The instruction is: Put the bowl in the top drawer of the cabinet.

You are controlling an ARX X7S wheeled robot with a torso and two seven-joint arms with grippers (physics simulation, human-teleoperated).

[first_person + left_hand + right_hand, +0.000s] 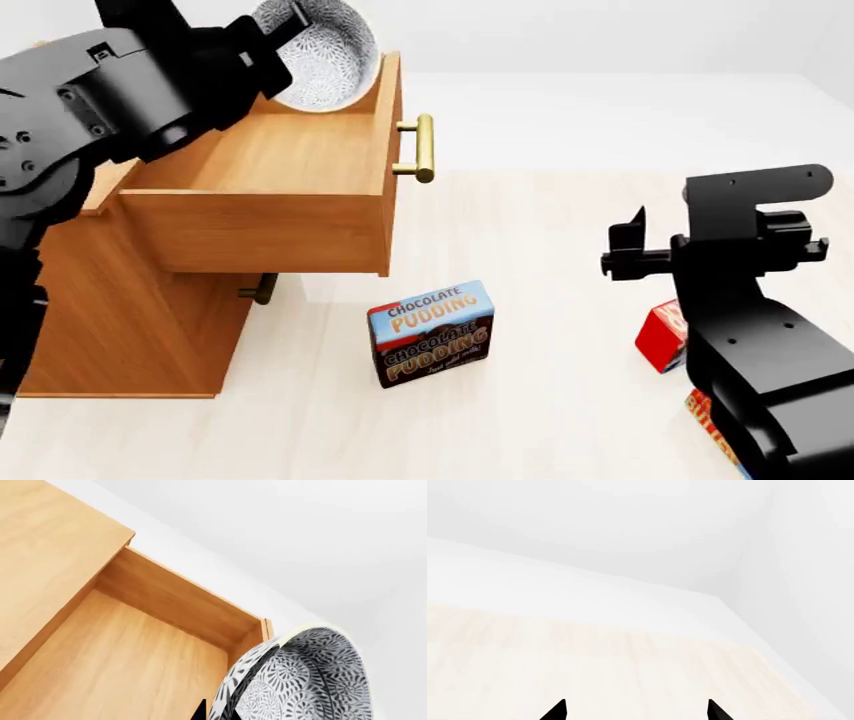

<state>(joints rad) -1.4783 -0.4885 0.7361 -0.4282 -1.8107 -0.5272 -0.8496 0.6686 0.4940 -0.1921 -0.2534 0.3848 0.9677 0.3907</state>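
Right gripper (625,250), lower right of the frame, hangs spread and empty.
Upper left, left gripper (274,40) pinches the bowl (327,55) over the open top drawer (287,160).

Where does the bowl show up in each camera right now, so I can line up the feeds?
Head view: the bowl sits top left, tilted, held in the left gripper above the open top drawer.
Left wrist view: the bowl fills the lower right corner.
Right wrist view: not in it.
Shared landmark: the top drawer's wooden interior.
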